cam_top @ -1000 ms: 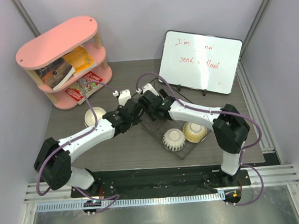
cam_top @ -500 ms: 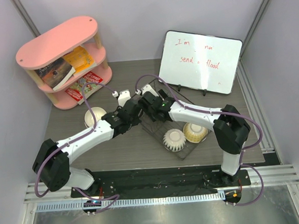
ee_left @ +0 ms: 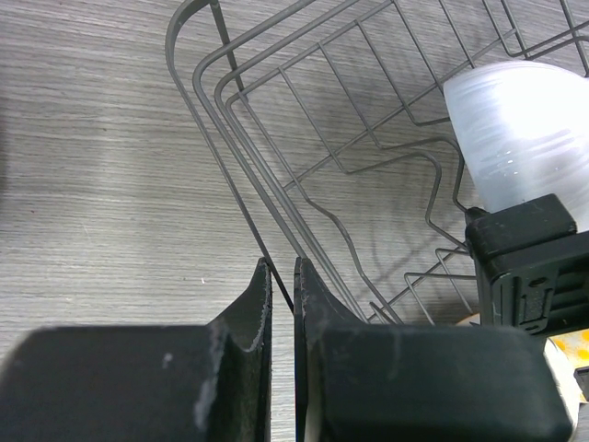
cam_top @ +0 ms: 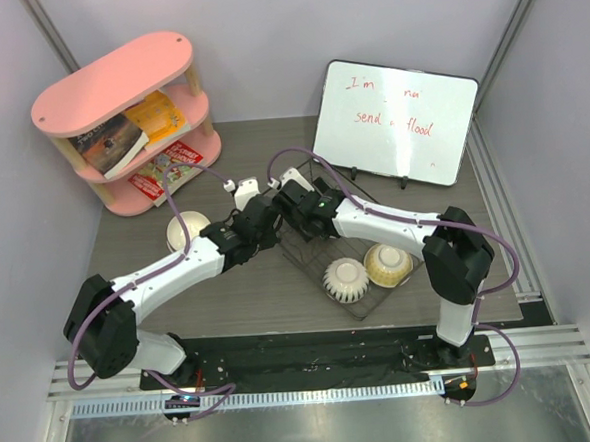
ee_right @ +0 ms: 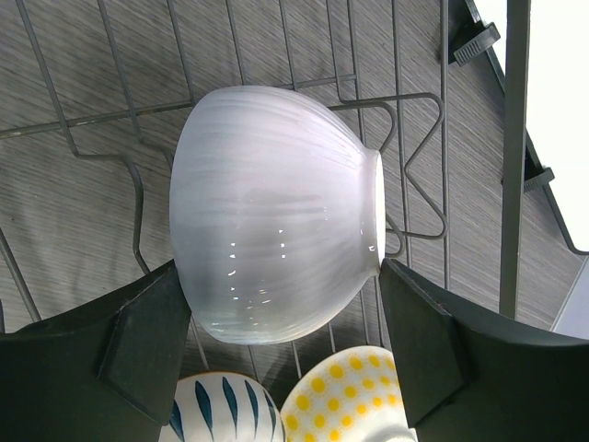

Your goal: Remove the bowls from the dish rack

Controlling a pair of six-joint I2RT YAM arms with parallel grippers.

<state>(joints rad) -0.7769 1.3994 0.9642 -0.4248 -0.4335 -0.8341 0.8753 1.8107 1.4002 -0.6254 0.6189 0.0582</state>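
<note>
White ribbed bowl [ee_right: 276,216] lies on its side in the dish rack [ee_right: 443,138], straddled by right gripper [ee_right: 276,276]; we cannot tell if clamped. Left gripper [ee_left: 281,276] pinches the rack rim. Judged step: extraction. Next: confirm grip, lift clear of wires.

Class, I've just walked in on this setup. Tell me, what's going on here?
Two robot arms are unloading a wire dish rack. The left gripper is shut on the rack's rim, apparently steadying it. The right gripper seems closed on the white ribbed bowl, on its side in the rack. A blue-and-white banded bowl and a yellow patterned bowl sit in the rack; a cream bowl is out on the table.
</note>
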